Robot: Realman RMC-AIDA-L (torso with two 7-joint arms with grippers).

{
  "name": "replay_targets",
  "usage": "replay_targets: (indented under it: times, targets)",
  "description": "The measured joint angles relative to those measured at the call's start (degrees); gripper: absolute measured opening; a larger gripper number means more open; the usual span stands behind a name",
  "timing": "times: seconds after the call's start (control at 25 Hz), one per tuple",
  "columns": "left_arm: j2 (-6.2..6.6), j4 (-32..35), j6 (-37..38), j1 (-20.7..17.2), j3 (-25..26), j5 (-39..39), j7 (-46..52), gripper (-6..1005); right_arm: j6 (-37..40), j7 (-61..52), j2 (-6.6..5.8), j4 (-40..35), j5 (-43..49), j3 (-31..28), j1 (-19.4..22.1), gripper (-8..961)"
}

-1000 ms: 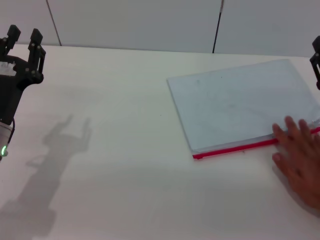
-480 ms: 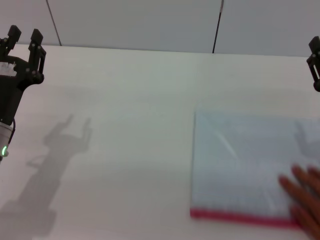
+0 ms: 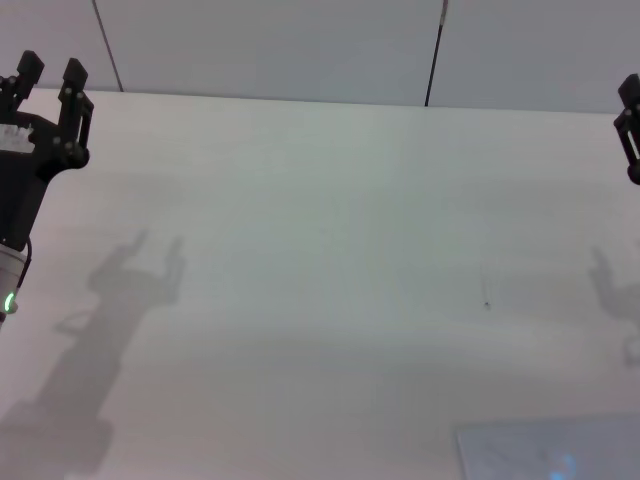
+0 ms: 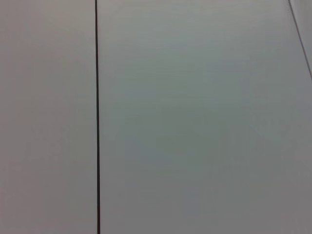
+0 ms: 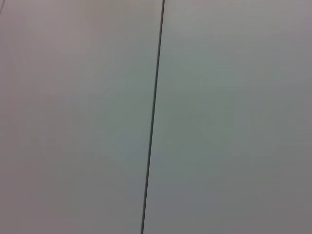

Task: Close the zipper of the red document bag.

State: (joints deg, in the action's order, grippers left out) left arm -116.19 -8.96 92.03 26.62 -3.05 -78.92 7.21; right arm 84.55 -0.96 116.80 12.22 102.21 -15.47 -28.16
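Only a pale blue-grey strip of the red document bag (image 3: 548, 452) shows in the head view, at the near edge of the table toward the right. Its zipper is out of view. My left gripper (image 3: 47, 76) is raised at the far left over the table's back edge, open, with nothing between its fingers. At the far right edge of the head view, my right gripper (image 3: 631, 135) is only partly visible, held up well away from the bag. Both wrist views show nothing of the bag or of any fingers.
The white table (image 3: 320, 250) spreads across the head view, with a pale wall panel and a dark vertical seam (image 3: 433, 55) behind it. Each wrist view shows only that wall with a dark seam (image 4: 96, 117) (image 5: 153, 117).
The bag slid toward the near edge of the table until only a strip of it shows. The human hand that lay on it has left the view. Neither arm has moved.
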Motion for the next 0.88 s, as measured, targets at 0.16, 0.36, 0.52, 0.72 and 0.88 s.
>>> replay_targets:
  times: [0.16, 0.36, 0.52, 0.72, 0.88]
  targets:
    - [0.00, 0.0, 0.0, 0.0, 0.0, 0.0, 0.0, 431, -0.1, 0.0, 0.00, 0.0, 0.0, 0.0, 0.0, 577]
    - [0.00, 0.0, 0.0, 0.0, 0.0, 0.0, 0.0, 431, -0.1, 0.0, 0.00, 0.0, 0.0, 0.0, 0.0, 577]
    - [0.00, 0.0, -0.1, 0.1, -0.1, 0.0, 0.0, 431, -0.1, 0.0, 0.00, 0.0, 0.0, 0.0, 0.0, 577]
    - [0.00, 0.0, -0.1, 0.1, -0.1, 0.0, 0.0, 431, 0.0, 0.0, 0.00, 0.0, 0.0, 0.0, 0.1, 577]
    - [0.00, 0.0, -0.1, 0.1, 0.1, 0.0, 0.0, 431, 0.1, 0.0, 0.00, 0.0, 0.0, 0.0, 0.1, 577]
